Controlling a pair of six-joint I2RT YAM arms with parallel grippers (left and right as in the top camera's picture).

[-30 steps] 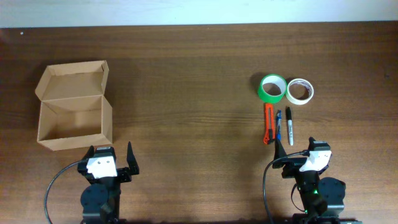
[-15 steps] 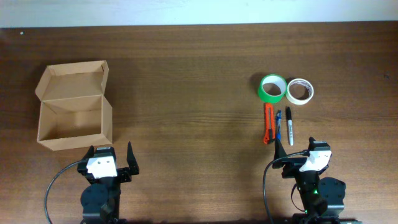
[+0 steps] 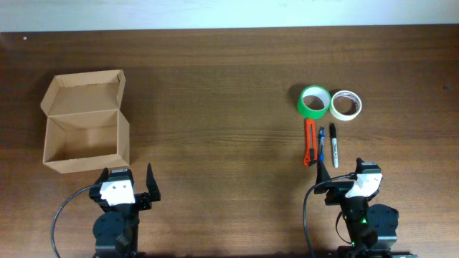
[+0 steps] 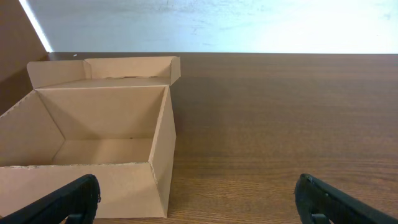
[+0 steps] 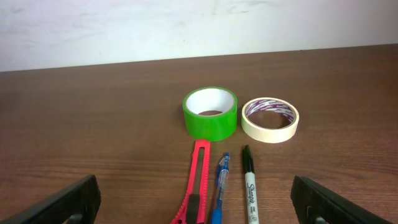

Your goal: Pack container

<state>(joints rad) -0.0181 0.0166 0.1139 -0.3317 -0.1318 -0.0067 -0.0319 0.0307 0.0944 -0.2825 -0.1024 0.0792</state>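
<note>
The small tan cardboard container sits at the left of the dark wooden counter. Its hinged flap lid is folded back toward the far side and its inside is bare, so packing looks not yet begun. Just on its near side waits the left pincer, jaws spread wide and holding nothing. Well apart to the right lie a green tape roll touching or just beside a cream masking-tape roll. Near of them, side by side, are an orange utility knife, a blue pen and a black marker. The right pincer, likewise wide open and empty, faces these. The next move likely calls for it to reach forward, close on one item and carry it left to the container.
</note>
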